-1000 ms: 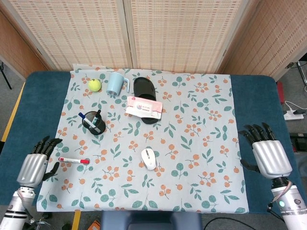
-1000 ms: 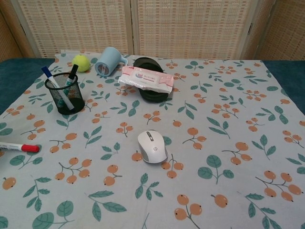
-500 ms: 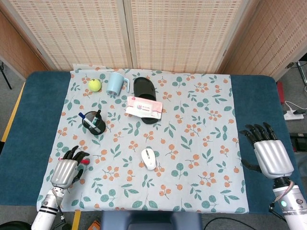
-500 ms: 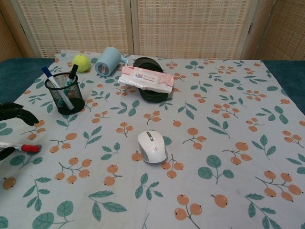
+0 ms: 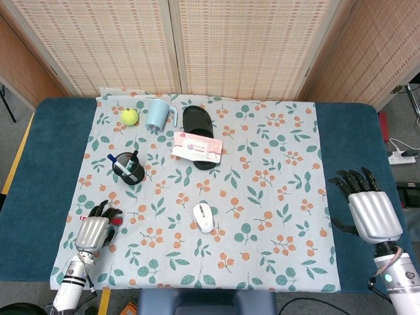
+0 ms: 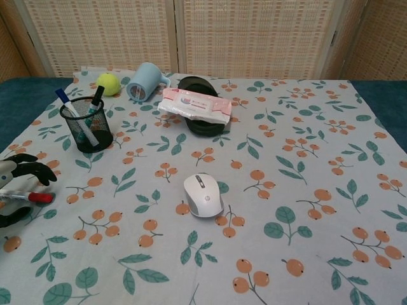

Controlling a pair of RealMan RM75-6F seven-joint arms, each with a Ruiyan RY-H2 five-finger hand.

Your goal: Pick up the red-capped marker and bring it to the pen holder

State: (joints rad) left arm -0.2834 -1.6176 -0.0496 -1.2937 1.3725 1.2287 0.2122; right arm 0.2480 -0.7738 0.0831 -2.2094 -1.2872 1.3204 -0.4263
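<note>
The red-capped marker (image 6: pixel 25 197) is lying flat on the counter (image 5: pixel 197 298), in front of the pen holder (image 6: pixel 86 124) and nearer the robot, with the left hand (image 6: pixel 18 187) positioned over it, fingers curved around the barrel; whether it is clamped cannot be told. The right hand (image 5: pixel 371 210) is held far from the pen holder, fingers apart and holding nothing, presumably kept clear of the grasp.
</note>
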